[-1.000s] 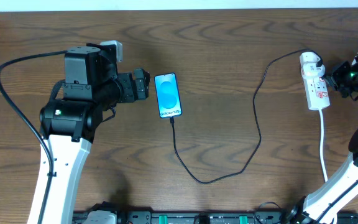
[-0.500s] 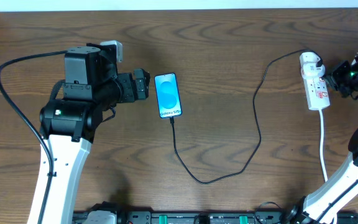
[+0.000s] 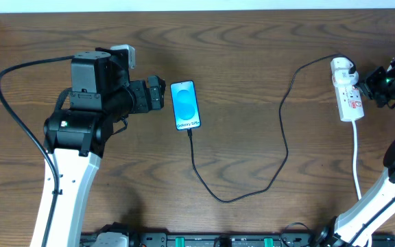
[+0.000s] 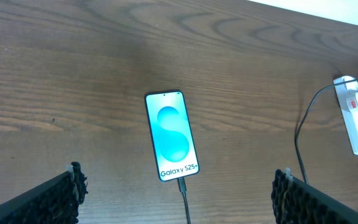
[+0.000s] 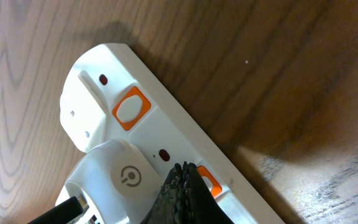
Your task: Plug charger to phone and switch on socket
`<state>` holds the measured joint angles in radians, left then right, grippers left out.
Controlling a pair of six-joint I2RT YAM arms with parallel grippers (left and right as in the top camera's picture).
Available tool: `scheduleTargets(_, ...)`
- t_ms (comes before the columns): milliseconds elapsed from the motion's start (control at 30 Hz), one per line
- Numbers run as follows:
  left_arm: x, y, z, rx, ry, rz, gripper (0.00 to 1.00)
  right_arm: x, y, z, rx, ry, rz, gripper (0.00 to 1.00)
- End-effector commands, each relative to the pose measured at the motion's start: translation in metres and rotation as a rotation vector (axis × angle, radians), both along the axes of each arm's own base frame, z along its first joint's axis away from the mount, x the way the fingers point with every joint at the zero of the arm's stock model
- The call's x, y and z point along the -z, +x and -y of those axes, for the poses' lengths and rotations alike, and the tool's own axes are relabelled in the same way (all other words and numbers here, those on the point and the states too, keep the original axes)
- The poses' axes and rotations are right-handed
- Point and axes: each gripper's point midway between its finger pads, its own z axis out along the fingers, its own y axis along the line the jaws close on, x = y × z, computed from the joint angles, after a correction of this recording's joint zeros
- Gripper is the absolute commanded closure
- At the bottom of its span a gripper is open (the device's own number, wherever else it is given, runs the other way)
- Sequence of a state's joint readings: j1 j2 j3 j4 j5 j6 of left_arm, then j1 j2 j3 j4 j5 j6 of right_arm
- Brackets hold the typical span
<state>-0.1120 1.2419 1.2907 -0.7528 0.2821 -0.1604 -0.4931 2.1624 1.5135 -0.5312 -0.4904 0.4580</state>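
The right pincer has its 2 fingers pressed together into 1 dark point at the bottom of the right wrist view. That point sits on the socket and partly covers an orange switch; whether it is pushing the switch down cannot be told. A 2nd switch lies bare further up and left on the strip, and a round white plug sits in the strip just left of the fingertips. Seen from overhead, the socket lies near the right edge of the wooden surface, with its white cord running down the frame. The charger loops its black cable from the plug down and left to the lower end of the phone, upper middle of the frame, where its tip is plugged in and the screen glows blue. The left pincer hangs just left of the phone, its fingers spread wide and holding nothing.
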Motion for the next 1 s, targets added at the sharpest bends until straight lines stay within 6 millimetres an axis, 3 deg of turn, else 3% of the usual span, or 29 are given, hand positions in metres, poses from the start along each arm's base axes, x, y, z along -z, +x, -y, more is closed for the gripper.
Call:
scheduleTargets(0, -0.0009, 0.0009, -0.0028, -0.011, 0.004, 0.001, 0.04, 0.0264, -0.0112, -0.0464, -0.07, 0.103, -0.086, 0.99)
scheduleTargets(967, -0.0009, 0.0009, -0.0028, -0.011, 0.004, 0.001, 0.04, 0.031, -0.0192, -0.0483, -0.066, 0.094, -0.133, 0.99)
